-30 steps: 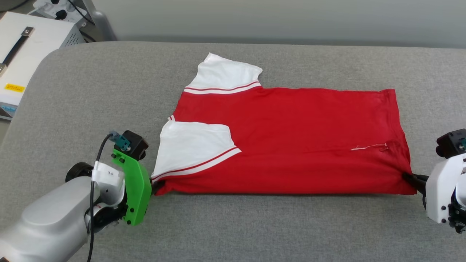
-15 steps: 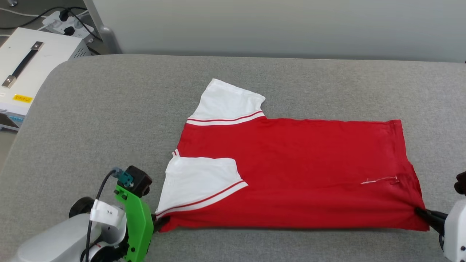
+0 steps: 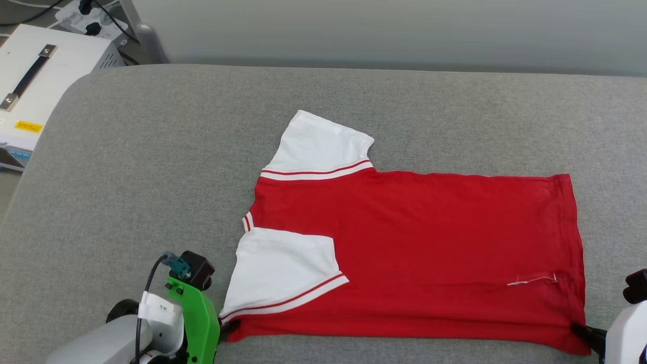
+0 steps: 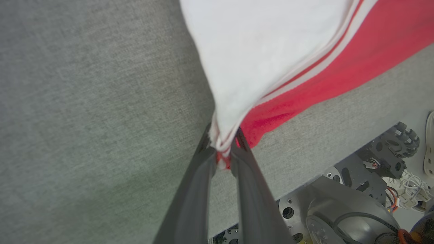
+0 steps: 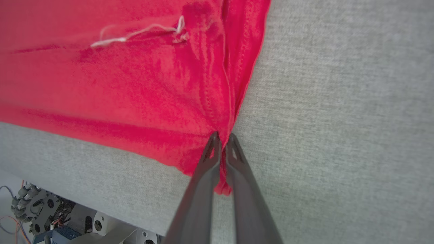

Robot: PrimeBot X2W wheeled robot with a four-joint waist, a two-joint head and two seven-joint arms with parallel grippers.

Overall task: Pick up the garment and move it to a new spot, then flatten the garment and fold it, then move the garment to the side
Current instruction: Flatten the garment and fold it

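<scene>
The garment [image 3: 419, 253], a red T-shirt with white striped sleeves, lies flat and folded lengthwise on the grey table [image 3: 151, 151], plain side up. My left gripper [image 3: 227, 328] is shut on its near left corner, where a white sleeve [image 4: 257, 51] folds over the red body. In the left wrist view the left gripper [image 4: 222, 142] pinches white and red cloth between its dark fingers. My right gripper [image 3: 581, 331] is shut on the near right hem corner. The right wrist view shows the right gripper [image 5: 222, 142] clamping bunched red hem [image 5: 203, 84].
A white box with a black handle [image 3: 35, 86] stands off the table's far left, with cables behind it. A pale wall runs along the back. The robot's wheeled base [image 4: 339, 210] shows below the table's near edge. A loose white thread [image 3: 530, 280] lies on the shirt.
The head camera has shifted. The garment, held at both near corners, now lies nearer the table's front edge, and both grippers sit lower in the head view.
</scene>
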